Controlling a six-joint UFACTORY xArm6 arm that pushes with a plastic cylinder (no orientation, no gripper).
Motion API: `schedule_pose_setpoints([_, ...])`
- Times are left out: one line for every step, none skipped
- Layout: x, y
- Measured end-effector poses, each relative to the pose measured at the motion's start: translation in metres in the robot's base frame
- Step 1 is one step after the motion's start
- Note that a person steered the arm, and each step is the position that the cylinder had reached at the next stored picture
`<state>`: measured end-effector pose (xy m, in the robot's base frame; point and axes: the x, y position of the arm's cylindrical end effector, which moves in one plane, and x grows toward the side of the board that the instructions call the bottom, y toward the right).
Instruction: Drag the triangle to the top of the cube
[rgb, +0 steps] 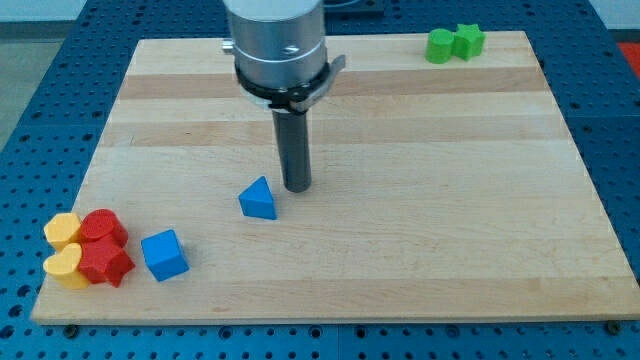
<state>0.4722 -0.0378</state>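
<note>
Tool: my tip (296, 187) is a bare rod with nothing to spread or pinch; it stands on the counter (420, 200), placed, I judge, to shove the triangle leftward.
Triangle: the blue triangle (259, 199) lies just left of and slightly below my tip; whether they touch is unclear.
Cube: the blue cube (164, 254) sits below-left of the triangle, well apart; red blocks (103, 247) and yellow blocks (64, 249) crowd its left.
Green blocks (454, 43): far up-right of the triangle.

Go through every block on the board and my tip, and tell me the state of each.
my tip: down near the board, just right of the triangle, contact unclear.
blue triangle: upright, up-right of the cube, apart.
blue cube: alone near red blocks.
red blocks: clustered with yellow blocks.
green blocks: paired, top right.
</note>
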Motion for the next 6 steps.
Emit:
schedule_pose_setpoints([0.028, -0.028])
schedule_pose_setpoints([0.045, -0.086])
schedule_pose_setpoints([0.048, -0.111])
schedule_pose_setpoints([0.027, -0.101])
schedule_pose_setpoints([-0.012, -0.105])
schedule_pose_setpoints([0.007, -0.118])
